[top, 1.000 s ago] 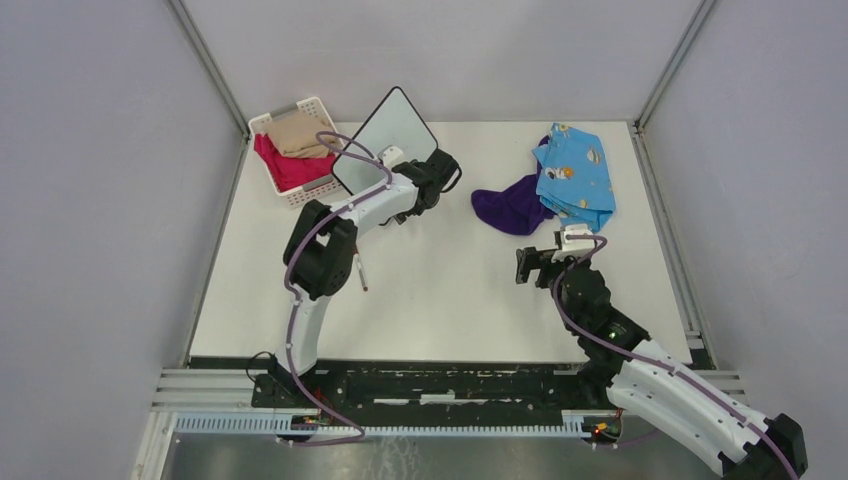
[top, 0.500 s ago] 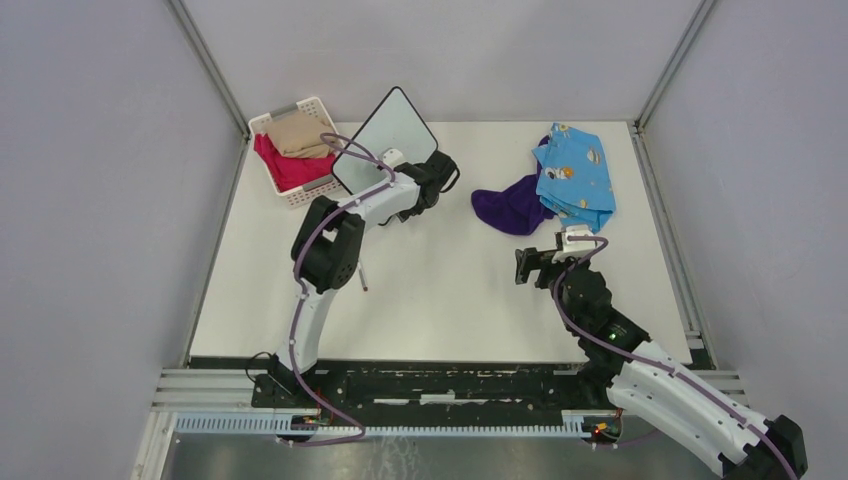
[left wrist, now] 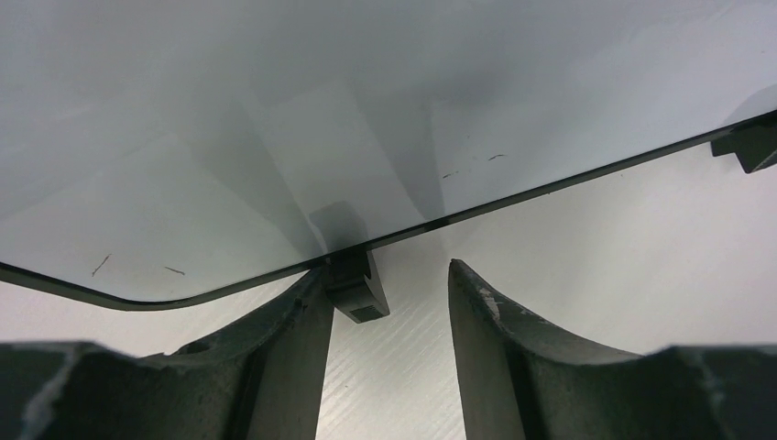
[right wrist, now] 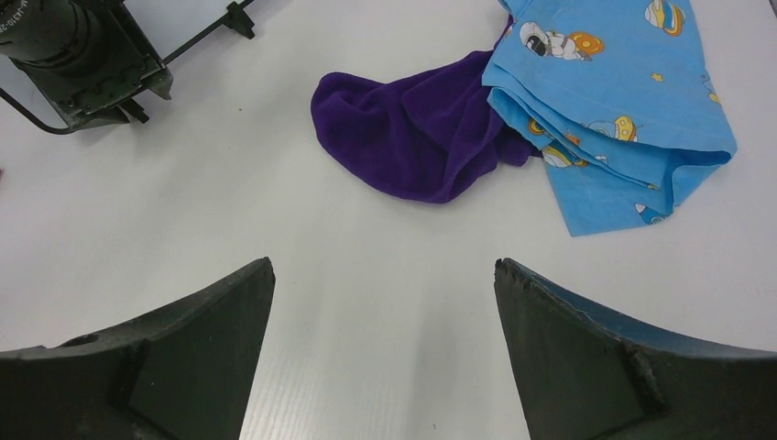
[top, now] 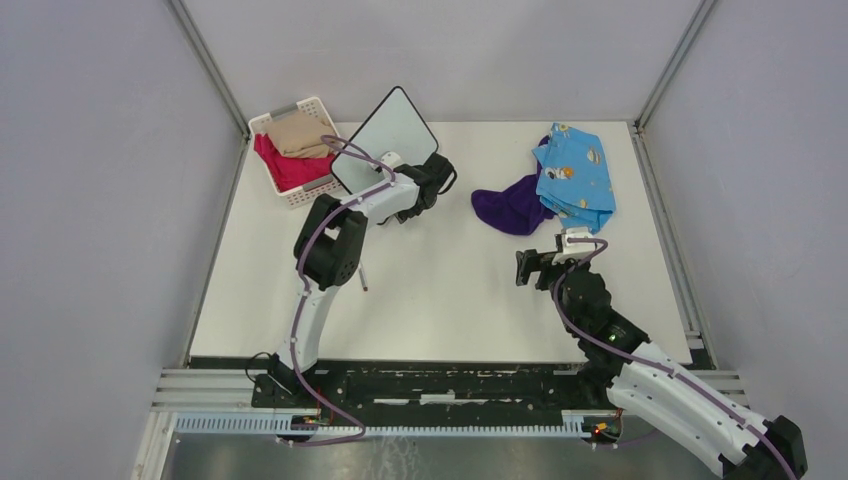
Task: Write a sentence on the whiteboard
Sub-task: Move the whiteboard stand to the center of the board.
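The whiteboard [top: 385, 138] stands tilted upright at the back left of the table, next to the basket. Up close, its glossy face [left wrist: 275, 137] fills the left wrist view, with a thin black lower edge. My left gripper [top: 432, 168] is low at that edge and open [left wrist: 389, 268]. One small black foot [left wrist: 353, 289] rests against the inside of the left finger, with a gap between it and the right finger. A second foot [left wrist: 747, 147] shows at the far right. My right gripper [top: 528, 267] hovers wide open [right wrist: 383, 262] over bare table, holding nothing.
A white basket [top: 312, 103] holding beige and red cloths stands to the left of the board. A purple cloth [top: 505, 205] and a blue patterned cloth [top: 575, 175] lie at the back right. A thin pen-like stick [top: 361, 277] lies under the left arm.
The left jaws have narrowed around the board's foot, and the left arm has shifted slightly towards the board. The right arm has not moved.
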